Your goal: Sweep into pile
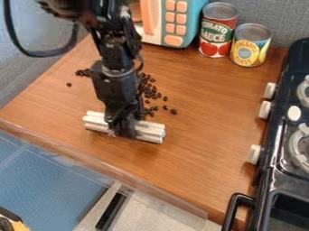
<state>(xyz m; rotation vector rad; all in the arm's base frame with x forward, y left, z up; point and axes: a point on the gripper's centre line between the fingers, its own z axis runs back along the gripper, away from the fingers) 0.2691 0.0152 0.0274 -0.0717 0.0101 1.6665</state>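
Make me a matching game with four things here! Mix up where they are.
1. Beans
2. Bar
3. Stove
4. Cans

A. at the right edge of the picture
B. standing side by side at the back
C. gripped in the claw
D. scattered, not in one pile

Right pairs: 1-D, 2-C, 3-A, 4-B

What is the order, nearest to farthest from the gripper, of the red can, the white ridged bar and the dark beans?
From the gripper:
1. White ridged bar, right at it.
2. Dark beans, scattered just behind.
3. Red can, at the back.
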